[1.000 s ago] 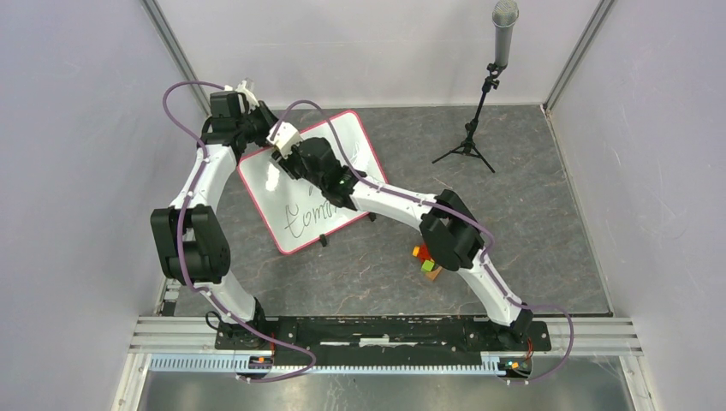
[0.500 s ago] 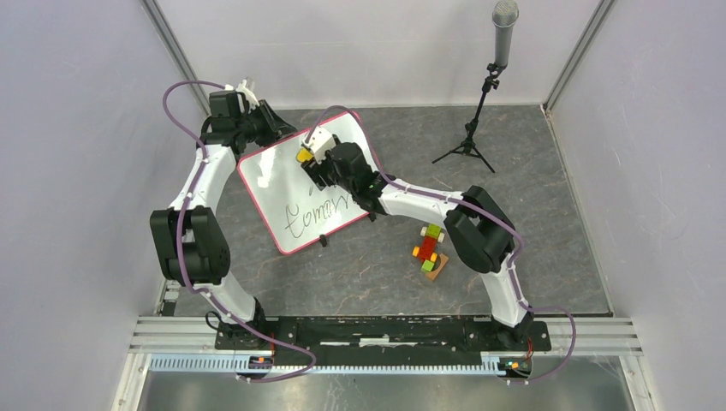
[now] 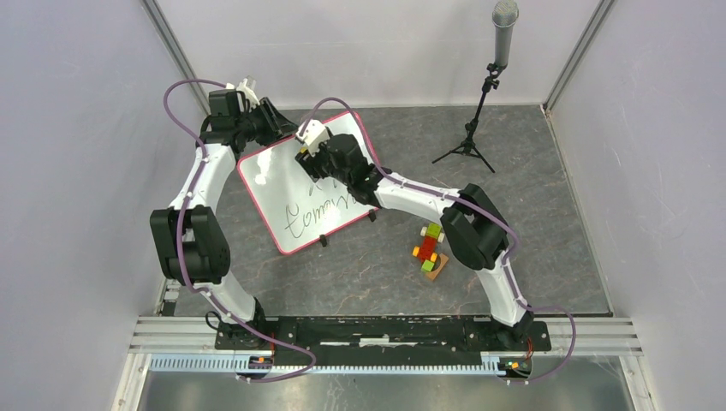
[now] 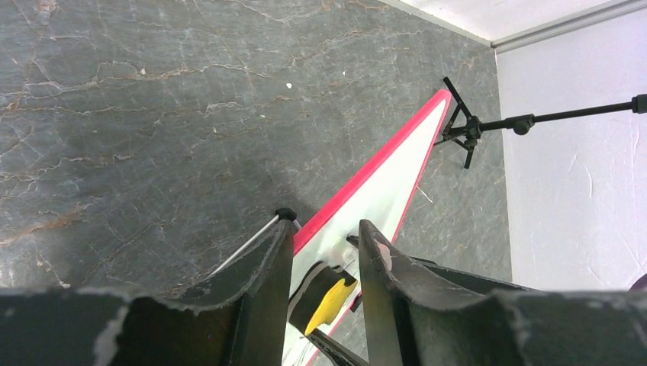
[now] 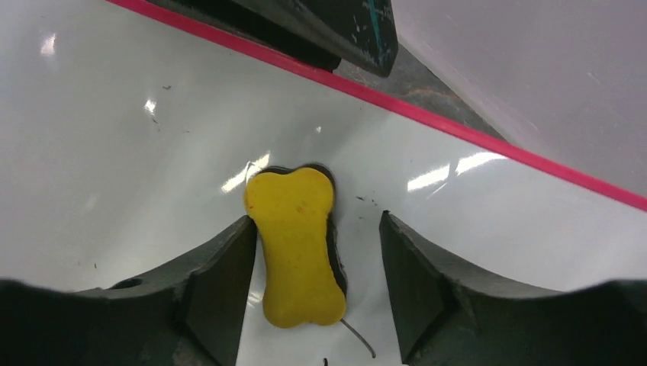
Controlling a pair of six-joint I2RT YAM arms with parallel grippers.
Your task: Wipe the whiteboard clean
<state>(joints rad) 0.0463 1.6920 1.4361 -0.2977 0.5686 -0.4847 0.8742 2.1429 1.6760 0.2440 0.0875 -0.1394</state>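
Note:
The whiteboard [image 3: 282,184] stands tilted at the back left, with a red-pink rim and black writing [image 3: 317,214] on its lower half. My left gripper [image 3: 265,116] stands part open at its top edge; in the left wrist view [image 4: 324,229] the rim [image 4: 389,164] runs between the fingers. My right gripper [image 3: 306,154] hovers over the upper part of the board [image 5: 137,152]. In the right wrist view its jaws [image 5: 317,221] stand open around a yellow bone-shaped eraser [image 5: 294,244] lying on the board. The eraser touches the left finger [image 5: 217,282] and stands apart from the right one. It also shows in the left wrist view [image 4: 329,303].
A microphone on a black tripod [image 3: 479,120] stands at the back right and also shows in the left wrist view [image 4: 465,130]. A stack of coloured blocks [image 3: 428,248] lies on the grey floor by the right arm's elbow. Pale walls close in both sides.
My right gripper swept from the board's left part up and to the right, then back a little to the left near the top edge. The left gripper and the board stayed put.

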